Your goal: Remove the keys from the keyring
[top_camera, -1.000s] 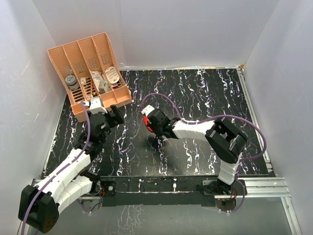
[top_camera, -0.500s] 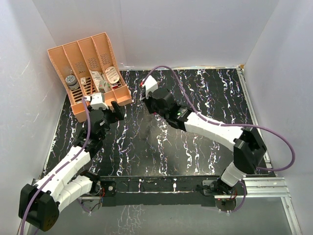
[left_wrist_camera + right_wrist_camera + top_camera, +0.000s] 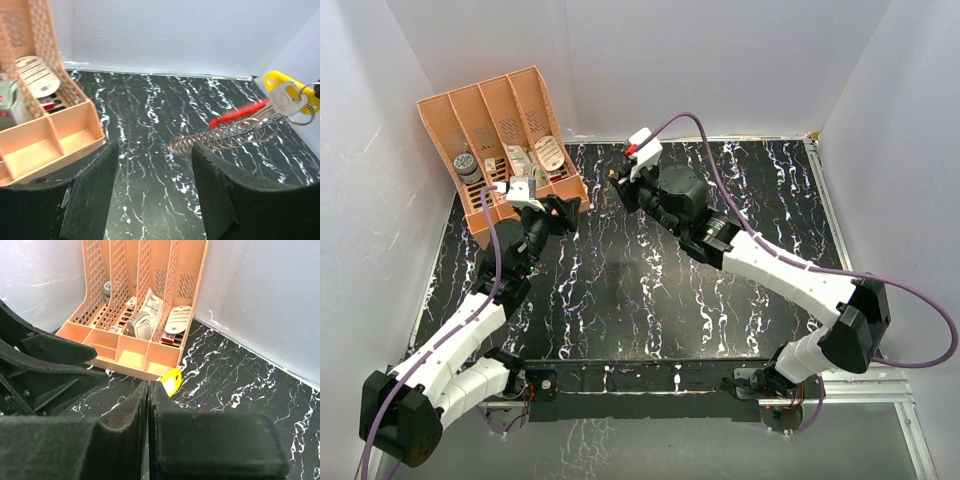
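Observation:
My right gripper (image 3: 619, 186) is shut on the key bunch and holds it in the air near the back left. In the right wrist view only the yellow key head (image 3: 170, 380) peeks past the shut fingertips (image 3: 150, 386). The left wrist view shows the bunch hanging at the right: yellow key head (image 3: 281, 80), a silvery key (image 3: 288, 98), the thin keyring (image 3: 302, 111), a red strip (image 3: 238, 114) and a silvery coil (image 3: 225, 135). My left gripper (image 3: 563, 210) is open and empty, its jaws (image 3: 155, 150) just short of the coil's end.
A peach mesh organizer (image 3: 470, 115) with small items stands at the back left, close beside the left gripper; it also shows in the left wrist view (image 3: 50, 140) and the right wrist view (image 3: 131, 356). White walls enclose the black marbled table (image 3: 720, 300).
My right arm has risen from the table's middle and swung back-left toward the organizer, carrying the bunch. My left gripper has lifted and turned toward it.

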